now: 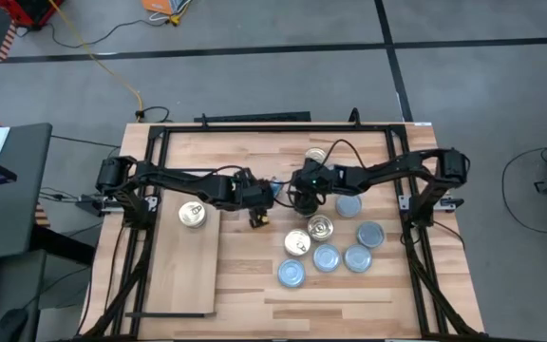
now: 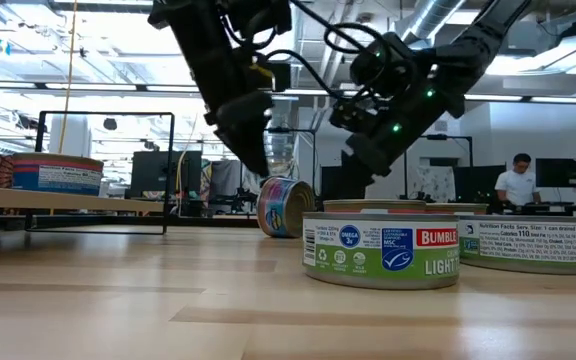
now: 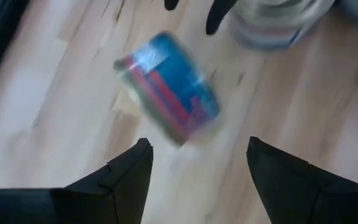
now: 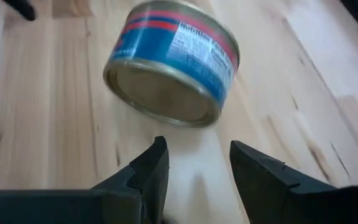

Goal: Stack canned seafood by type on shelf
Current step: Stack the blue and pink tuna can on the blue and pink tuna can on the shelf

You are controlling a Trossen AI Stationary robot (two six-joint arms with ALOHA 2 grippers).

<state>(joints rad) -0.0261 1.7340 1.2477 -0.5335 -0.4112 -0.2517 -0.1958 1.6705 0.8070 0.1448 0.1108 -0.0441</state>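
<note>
Blue tin with red band, gold rim; green-white-red labelled tin

- 1 blue-labelled tin fills the middle of the right wrist view, tipped so that its dull gold flat end faces the camera.
- A red band runs round the tin's far rim, and a block of small white print, headed as nutrition facts, sits on the blue side wall.
- The tin lies on a pale wooden surface with lengthwise grain and seams between the boards.
- The right gripper shows its 2 dark fingers parted with bare wood between them; nothing is held.
- The tin is just beyond the fingertips, apart from them.
- A small dark shape sits at one corner; what it is cannot be told.
</note>
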